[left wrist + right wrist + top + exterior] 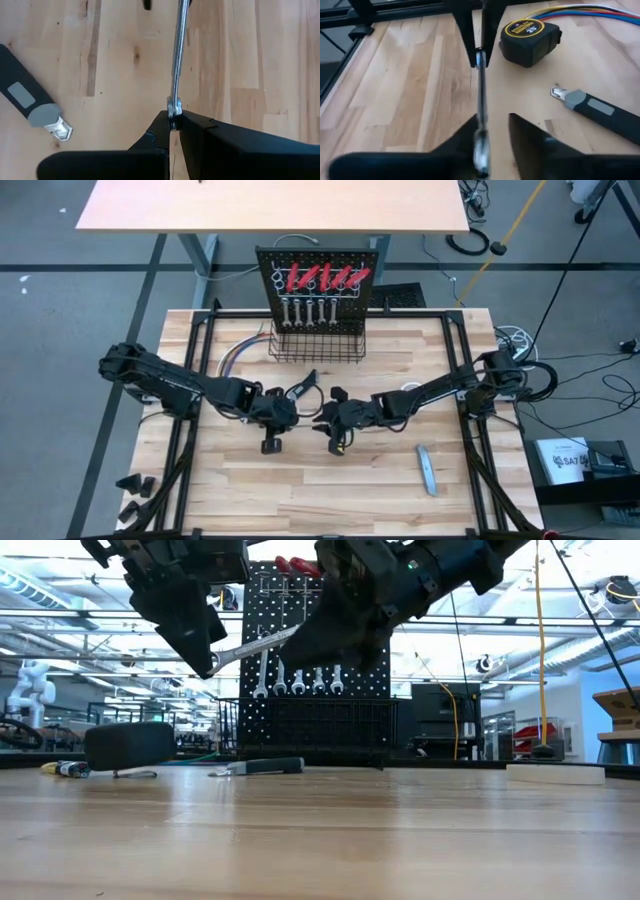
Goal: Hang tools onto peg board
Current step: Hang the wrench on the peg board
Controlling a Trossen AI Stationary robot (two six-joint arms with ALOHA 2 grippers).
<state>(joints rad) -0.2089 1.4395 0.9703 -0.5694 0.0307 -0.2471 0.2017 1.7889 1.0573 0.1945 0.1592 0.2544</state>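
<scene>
item: upright black perforated peg board (320, 285) with a black wire basket (315, 346) at its base, at the far edge of the pale wooden table (330, 500). partly stocked.

hung so far, as far as the high view shows: five red-handled tools (326, 278) in the upper row; five silver open-end wrenches (308, 310) in the row beneath. basket contents cannot be made out.

in hand: one more slim silver open-end wrench (178, 60), held level above mid-table between the two arms. the left gripper (173, 121) is clamped tight on one end of it. the right gripper (495, 132) sits at the other end, its fingers (532, 142) set a little apart, the shaft lying against one finger with a gap to the other; whether it grips or merely touches cannot be told. judged a hand-over between arms, not finished.

left on the table, loose:
- one yellow-and-black tape measure (530, 40), near the coloured wires (580, 12)
- one black-handled knife with grey collar (600, 111), just beside the tape measure
- one flat grey metal bar (427, 470), well apart, on the right arm's side

count: ten hung, one in transit, three seen lying. a white tape roll is not identified. judged well past half done.
</scene>
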